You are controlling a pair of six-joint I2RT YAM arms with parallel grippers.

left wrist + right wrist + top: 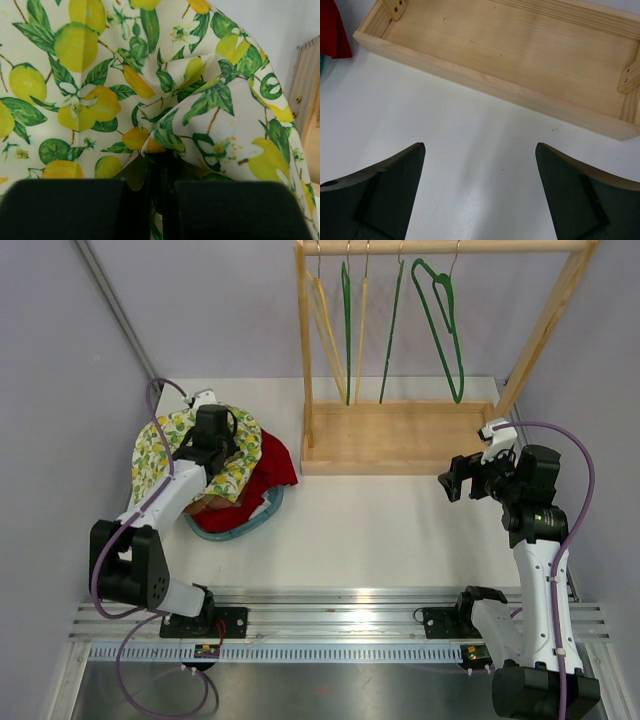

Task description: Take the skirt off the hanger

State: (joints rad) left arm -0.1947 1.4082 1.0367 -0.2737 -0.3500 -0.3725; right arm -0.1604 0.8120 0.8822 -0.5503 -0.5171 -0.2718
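A shiny metal rail (340, 625) is running along the near edge, and the two arms are sitting on it. Behind it, a smooth white bench (380, 530) is stretching back between pale grey walls (60, 340).

The left arm is reaching forward and bending down over the left side of the bench. The left hand (162, 182) is almost closed, and its black fingers (65, 210) are pinching a fold of the skirt (100, 100). The right arm is standing tall on the right side. The right hand (480, 165) is hanging over bare bench just in front of the rack (400, 440). It is opened wide and gripping nothing.

The skirt is lying in a soft, crumpled heap on the left side of the bench, well apart from the rack. It is showing yellow lemons and green leaves on cream cloth. It is resting on a red cloth (272, 462), and a blue basket (262, 512) is peeking out under that. Farther back, the wooden rack is standing with a flat box base and a bar on top. Thin hangers (440, 320), some green and some wooden, are dangling from the bar.
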